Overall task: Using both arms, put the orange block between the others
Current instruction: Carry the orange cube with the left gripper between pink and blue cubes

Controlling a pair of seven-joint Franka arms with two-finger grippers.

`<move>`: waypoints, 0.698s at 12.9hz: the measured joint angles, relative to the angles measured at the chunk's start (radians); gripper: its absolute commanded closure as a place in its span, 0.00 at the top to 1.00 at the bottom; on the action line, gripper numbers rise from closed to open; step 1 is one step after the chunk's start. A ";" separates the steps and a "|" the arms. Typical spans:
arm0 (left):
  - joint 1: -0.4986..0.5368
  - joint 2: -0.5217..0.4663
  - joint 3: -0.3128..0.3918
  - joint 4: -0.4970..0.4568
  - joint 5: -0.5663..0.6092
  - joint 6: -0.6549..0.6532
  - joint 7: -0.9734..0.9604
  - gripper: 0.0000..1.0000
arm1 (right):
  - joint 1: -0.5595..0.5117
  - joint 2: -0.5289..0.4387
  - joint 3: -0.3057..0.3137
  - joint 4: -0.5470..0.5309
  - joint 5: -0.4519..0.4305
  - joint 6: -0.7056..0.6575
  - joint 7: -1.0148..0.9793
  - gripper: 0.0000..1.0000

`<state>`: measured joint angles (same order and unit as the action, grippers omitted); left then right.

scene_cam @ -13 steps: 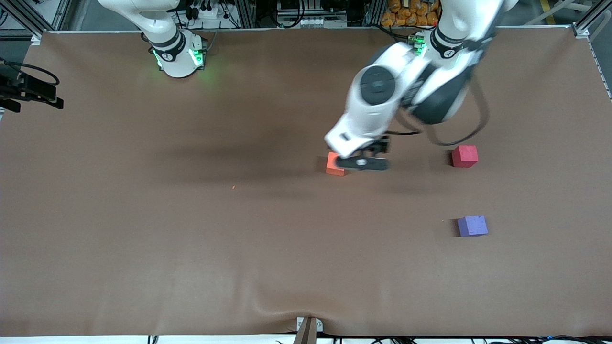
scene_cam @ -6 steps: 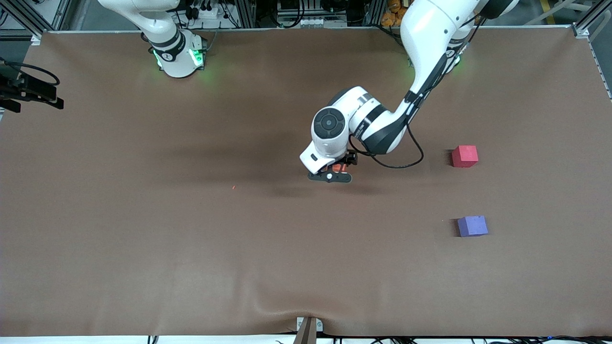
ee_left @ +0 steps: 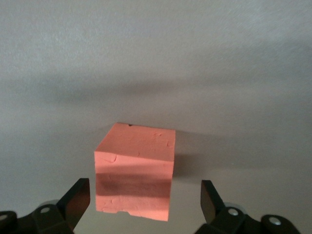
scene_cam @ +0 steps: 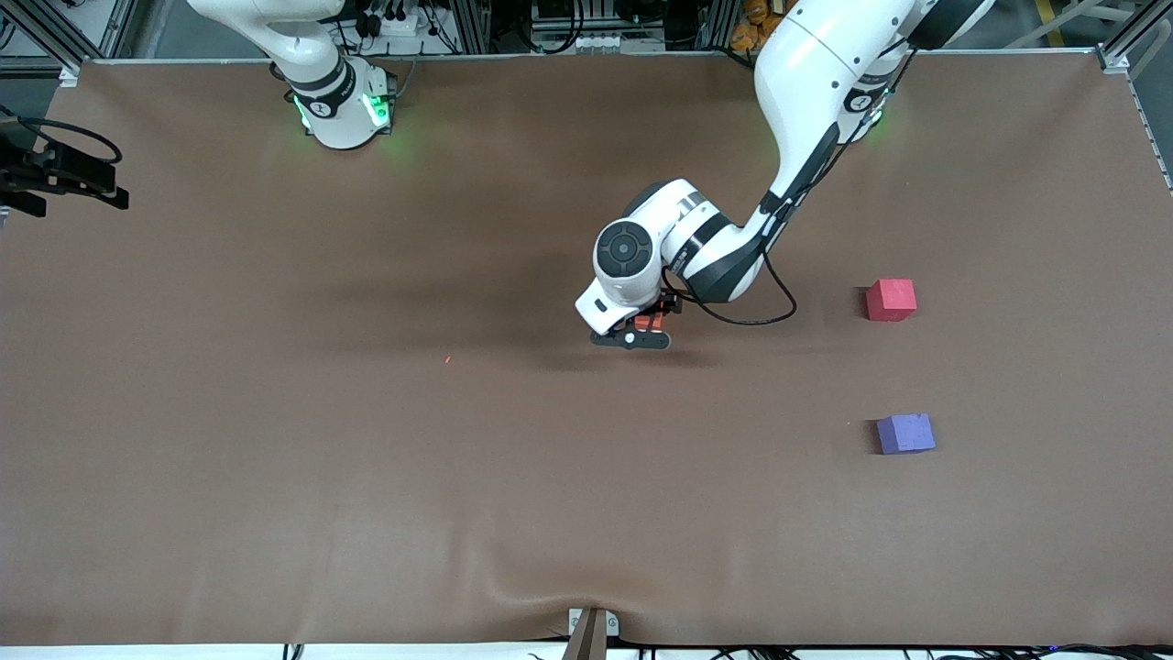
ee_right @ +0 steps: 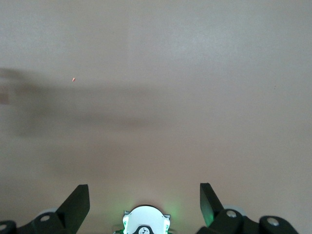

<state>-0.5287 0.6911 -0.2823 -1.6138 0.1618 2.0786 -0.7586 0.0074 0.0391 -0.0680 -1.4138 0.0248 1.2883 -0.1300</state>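
left pincer (ee_left: 141,202) astride matte orange block (ee_left: 135,170)

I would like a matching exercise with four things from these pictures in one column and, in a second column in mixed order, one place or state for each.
Things:
1. orange block
2. pinkish-red cube
3. purple-blue cube
4. right gripper

Places or states:
A. nearest of the three cubes to the front camera
B. open over bare table, holding nothing
C. on the table between the open fingers of the left gripper
D. toward the left arm's end, farther from the front camera than the purple-blue cube

Pairs: 1-C, 2-D, 3-A, 4-B
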 measured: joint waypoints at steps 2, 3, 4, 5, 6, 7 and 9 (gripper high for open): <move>-0.003 0.000 0.000 -0.018 0.018 0.000 -0.006 1.00 | 0.000 0.000 0.000 0.000 0.000 0.000 0.000 1.00; -0.003 0.000 0.000 -0.025 0.024 0.000 -0.007 1.00 | 0.000 0.000 0.000 0.000 0.000 0.000 0.000 1.00; -0.003 0.000 0.000 -0.028 0.028 0.000 -0.007 0.97 | 0.000 0.000 0.000 0.000 0.000 0.000 0.000 1.00; -0.003 0.000 0.000 -0.030 0.032 0.003 -0.007 0.86 | 0.000 0.000 0.000 0.000 0.000 0.000 0.000 1.00; -0.004 0.000 0.000 -0.032 0.037 0.011 -0.007 0.80 | 0.000 0.000 0.000 0.000 0.000 0.000 0.000 1.00; -0.003 0.001 0.001 -0.033 0.042 0.022 -0.007 0.79 | 0.000 0.000 0.000 0.000 0.000 0.000 0.000 1.00; -0.003 0.007 0.004 -0.034 0.051 0.052 -0.007 0.57 | 0.000 0.000 0.000 0.000 0.000 0.000 0.000 1.00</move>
<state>-0.5316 0.6979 -0.2785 -1.6476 0.2123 2.1306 -0.7658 0.0074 0.0391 -0.0680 -1.4138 0.0248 1.2884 -0.1300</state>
